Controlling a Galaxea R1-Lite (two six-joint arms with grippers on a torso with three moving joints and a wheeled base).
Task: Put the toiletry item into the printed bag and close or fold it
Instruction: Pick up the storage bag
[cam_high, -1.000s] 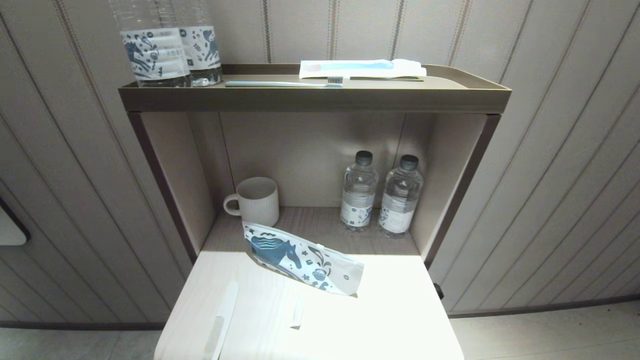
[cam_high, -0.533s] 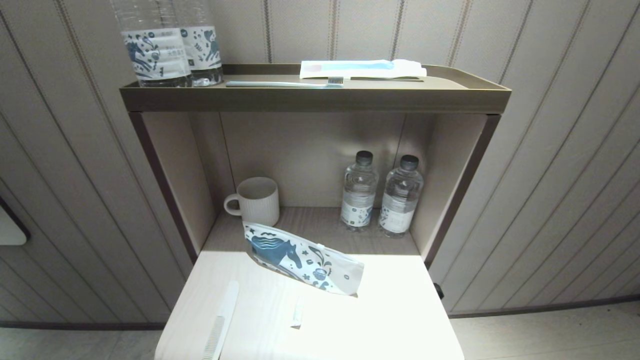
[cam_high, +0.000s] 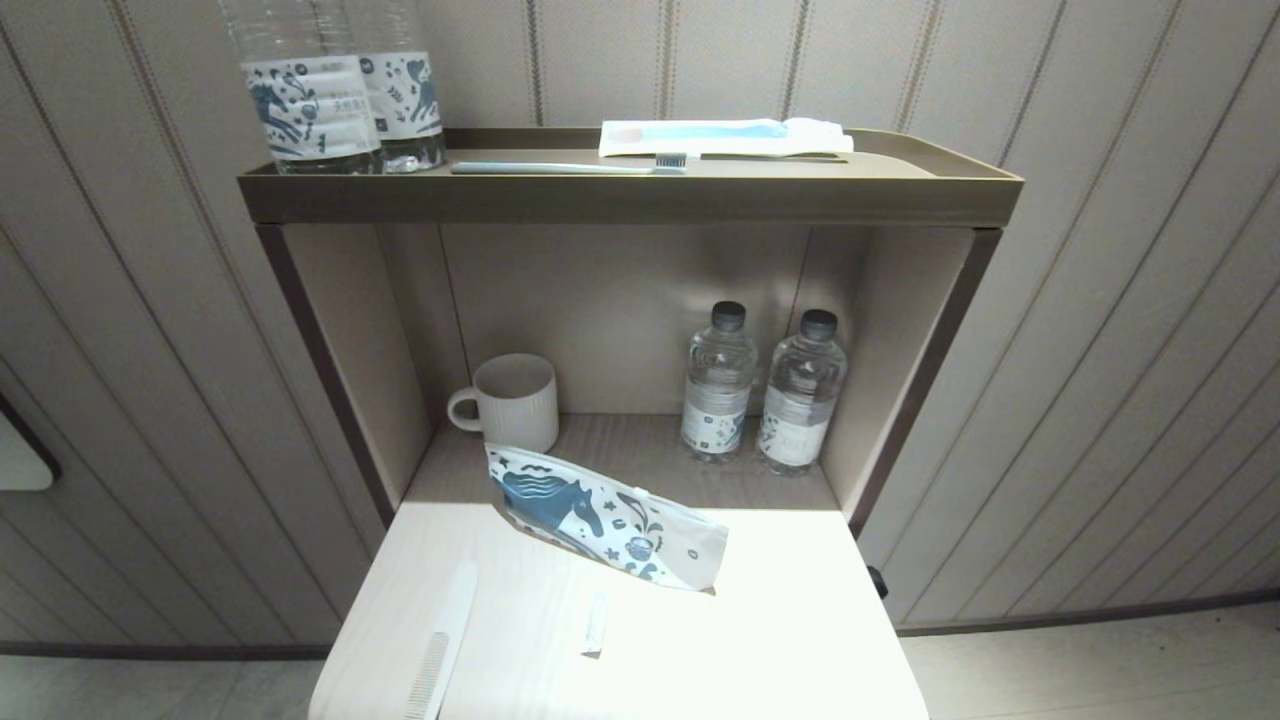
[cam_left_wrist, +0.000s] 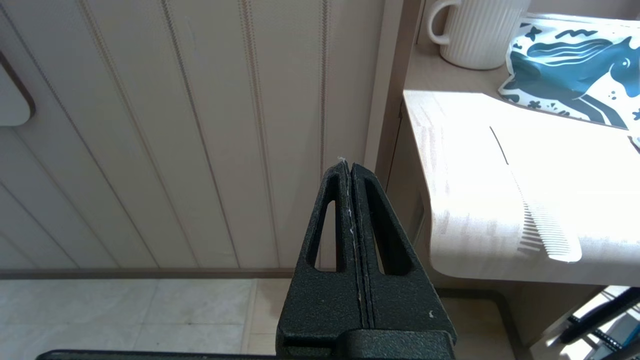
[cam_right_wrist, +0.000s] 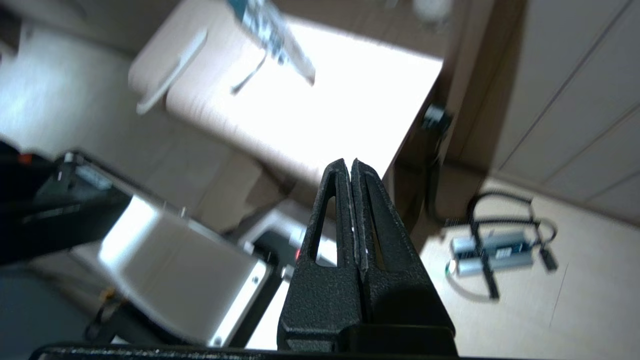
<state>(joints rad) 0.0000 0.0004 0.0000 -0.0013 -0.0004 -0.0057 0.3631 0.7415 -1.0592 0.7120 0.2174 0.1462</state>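
Note:
The printed bag (cam_high: 600, 515) lies slanted across the middle of the lower table, white with a blue horse (cam_left_wrist: 575, 80). A white comb (cam_high: 440, 645) rests near the table's front left edge and shows again as the comb (cam_left_wrist: 542, 227) in the left wrist view. A small white packet (cam_high: 595, 625) lies in front of the bag. Neither gripper shows in the head view. My left gripper (cam_left_wrist: 348, 167) is shut and empty, low beside the table's left edge. My right gripper (cam_right_wrist: 348, 165) is shut and empty, below the table's front right corner.
A white ribbed mug (cam_high: 512, 402) and two small water bottles (cam_high: 760, 395) stand at the back of the lower shelf. The top tray (cam_high: 630, 190) holds two labelled bottles (cam_high: 335, 85), a toothbrush (cam_high: 570, 167) and a wrapped item (cam_high: 725, 137). Cables and a device (cam_right_wrist: 492, 247) lie on the floor.

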